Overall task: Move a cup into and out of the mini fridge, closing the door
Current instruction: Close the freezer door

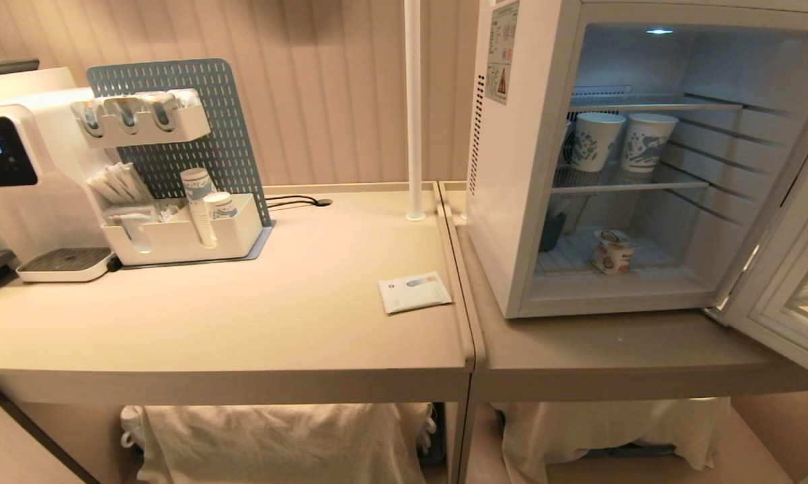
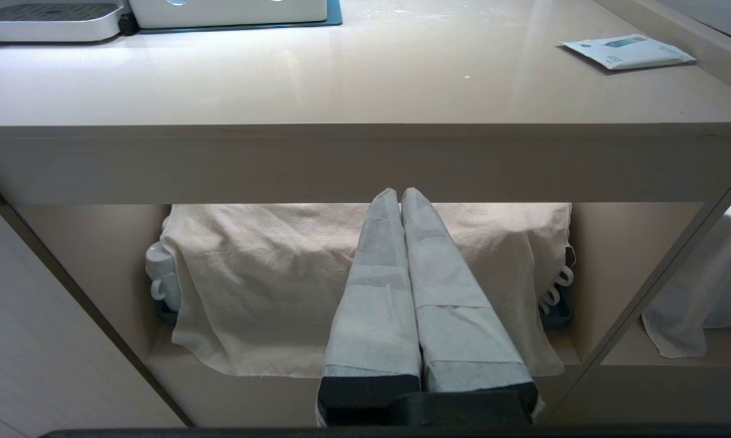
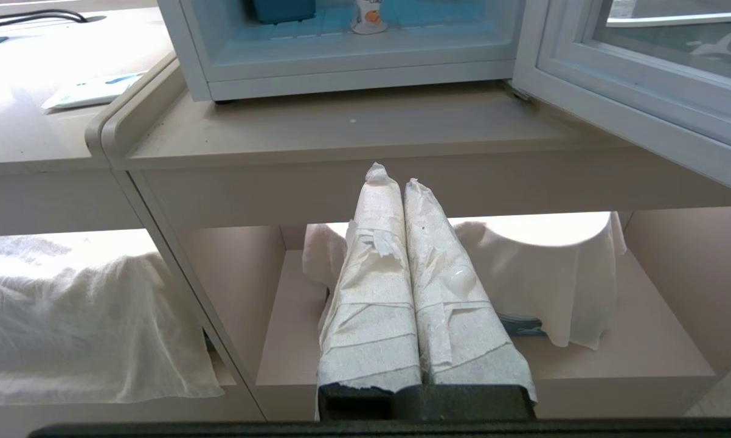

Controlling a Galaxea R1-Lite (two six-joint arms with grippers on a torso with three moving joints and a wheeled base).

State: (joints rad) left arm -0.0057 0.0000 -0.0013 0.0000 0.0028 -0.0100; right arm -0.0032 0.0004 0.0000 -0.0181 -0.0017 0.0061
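Mini fridge (image 1: 505, 202): standing on the right-hand table (image 1: 612, 356), interior lit, wire shelves showing.
Door (image 1: 790, 282): hanging wide open at the fridge's right side, white inner face and window turned toward the front.
Cup (image 1: 612, 252): sitting upright on the fridge's bottom floor, near the middle, orange label facing out (also showing in the right wrist view (image 3: 368, 15)).
Paper cups (image 1: 619, 141): 2 standing side by side on the middle wire shelf, blue print facing out.
Dark container (image 1: 552, 232): resting at the bottom left inside the fridge, partly hidden.
Left gripper (image 2: 400, 194): hanging below the edge of the left table (image 2: 341, 91), pointing at a cloth-draped lower shelf (image 2: 250, 286); wrapped fingers pressing together, holding nothing.
Right gripper (image 3: 396, 176): hanging in front of the right table's edge, below the fridge; paper-wrapped fingers pressing together, holding nothing.
Flat packet (image 1: 414, 292): lying on the left table near its right edge.
Water dispenser (image 1: 21, 175): standing at the far left beside a pegboard organiser (image 1: 175, 168).
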